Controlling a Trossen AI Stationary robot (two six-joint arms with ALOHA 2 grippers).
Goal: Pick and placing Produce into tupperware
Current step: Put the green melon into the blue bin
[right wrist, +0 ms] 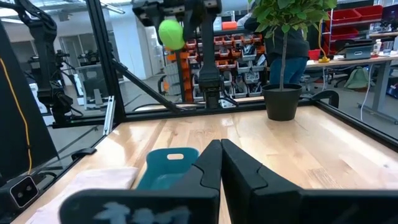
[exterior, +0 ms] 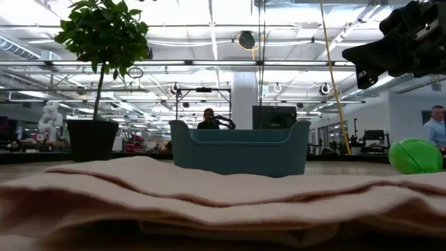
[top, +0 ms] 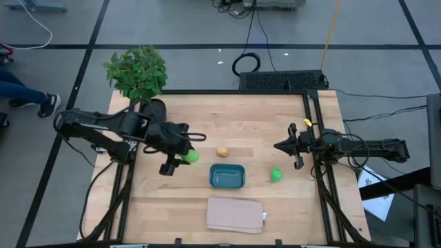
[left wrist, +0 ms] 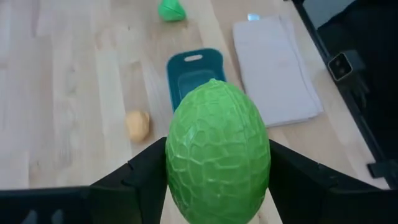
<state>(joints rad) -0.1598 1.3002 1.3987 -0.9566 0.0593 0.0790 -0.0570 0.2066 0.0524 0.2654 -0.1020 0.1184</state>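
My left gripper point(top: 185, 153) is shut on a bright green fruit point(left wrist: 217, 152), held above the table's left half; the right wrist view shows that fruit point(right wrist: 171, 34) high in the air. The teal tupperware point(top: 227, 176) stands on its base near the table's middle. An orange-tan piece point(top: 222, 151) lies just beyond it. A second green piece point(top: 275, 175) lies to its right. My right gripper point(right wrist: 221, 155) is shut, touches nothing, and hovers at the table's right side point(top: 293, 147). My left gripper pinches the green fruit between its two fingers, one on each side of the fruit's widest part point(left wrist: 177, 162). The fingers point(left wrist: 143, 177) slant down from the table's left. The fruit is lifted clear of the table, its long axis roughly along the fingers.
A folded beige cloth point(top: 236, 214) lies at the near edge in front of the tupperware. A potted plant point(top: 138, 72) stands at the far left corner. Bare wood lies between the tupperware and both arms. People show in the room beyond the table.
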